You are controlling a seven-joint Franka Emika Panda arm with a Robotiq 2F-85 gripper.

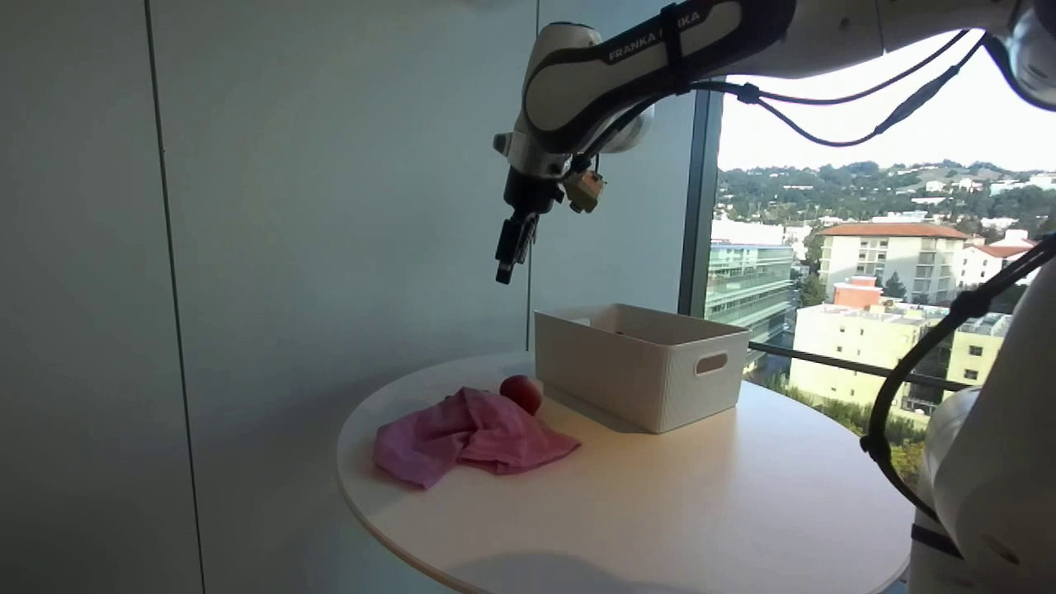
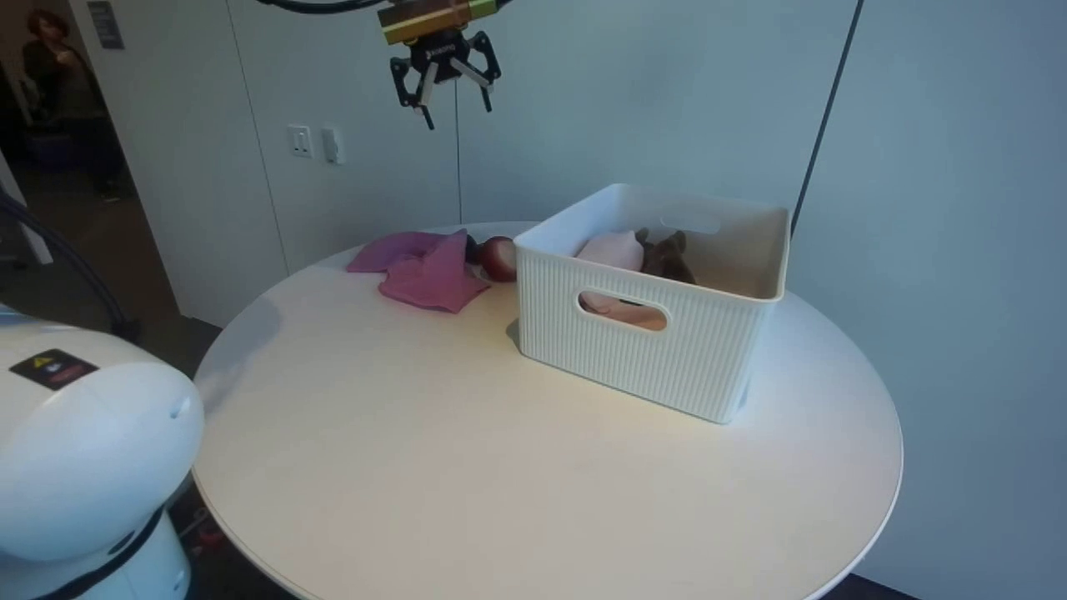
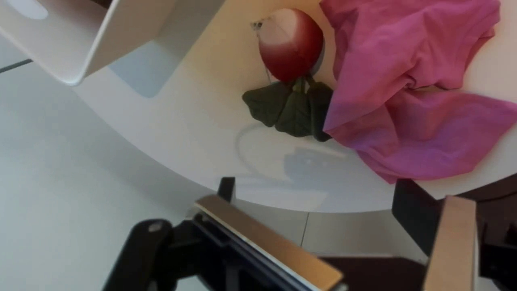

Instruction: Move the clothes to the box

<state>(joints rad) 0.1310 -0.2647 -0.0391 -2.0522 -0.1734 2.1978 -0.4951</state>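
Note:
A crumpled pink cloth (image 1: 474, 437) lies on the round white table near its edge; it also shows in the other views (image 2: 421, 271) (image 3: 387, 81). A white box (image 1: 606, 375) stands upright on the table beside it, seen in both exterior views (image 2: 617, 367); its corner shows at the top left of the wrist view (image 3: 133, 36). My gripper (image 2: 459, 117) is open and empty, high above the table. In the wrist view its spread fingertips (image 3: 315, 188) appear below the cloth, apart from it. In an exterior view (image 1: 504, 272) it hangs above the cloth and box.
A red-and-white plush radish (image 3: 288, 44) with dark green leaves lies between cloth and box, its leaves touching or close to the cloth. Inside the box are a pale pink thing (image 2: 613, 250) and a brown plush (image 2: 667, 258). A wall stands behind the table (image 2: 467, 467).

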